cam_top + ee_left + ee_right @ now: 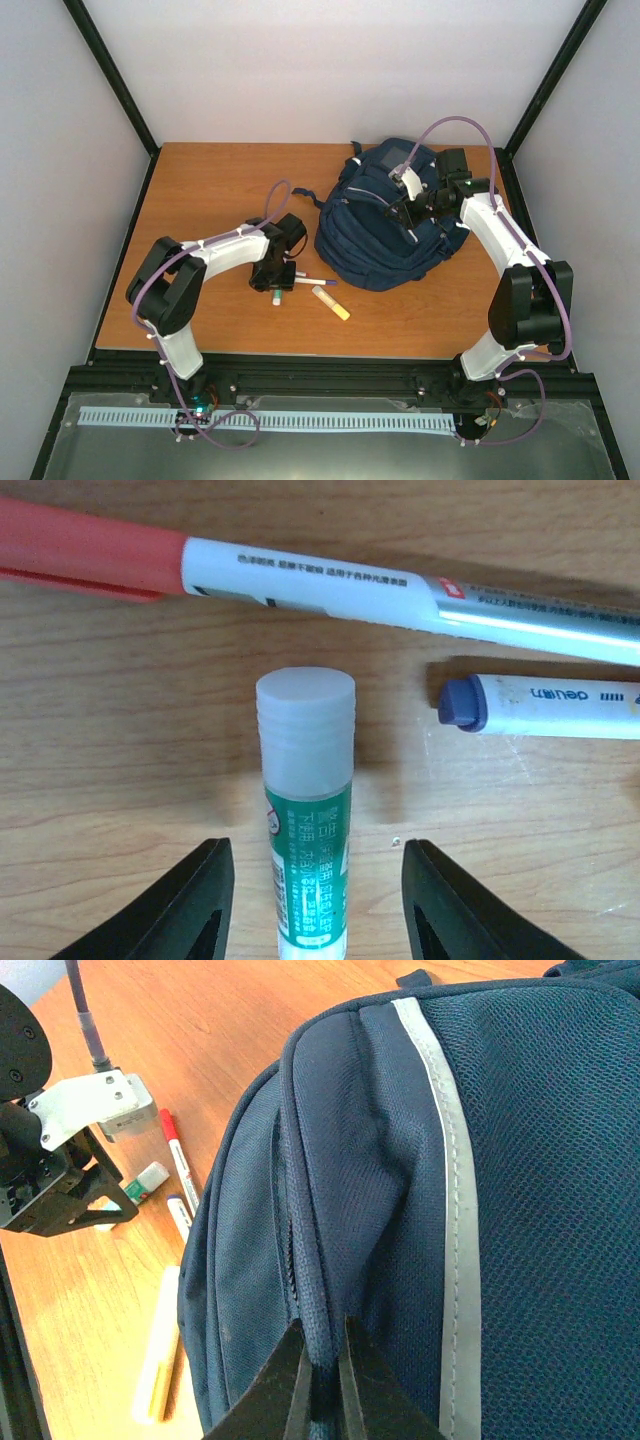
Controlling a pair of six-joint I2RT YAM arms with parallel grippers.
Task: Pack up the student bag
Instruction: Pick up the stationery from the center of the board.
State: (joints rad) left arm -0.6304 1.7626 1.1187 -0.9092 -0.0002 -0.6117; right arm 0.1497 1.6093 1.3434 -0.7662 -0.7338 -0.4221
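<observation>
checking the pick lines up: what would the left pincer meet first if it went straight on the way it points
Most likely the glue stick, lying between the open fingers of the left pincer with gaps either side. Depth is unclear, so they might reach the table beside it first.

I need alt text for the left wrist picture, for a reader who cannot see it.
A glue stick with a pale cap and green label lies on the wooden table between the open fingers of the left gripper, which do not touch it. Beyond it lie a red and white marker and a blue-capped pen.
</observation>
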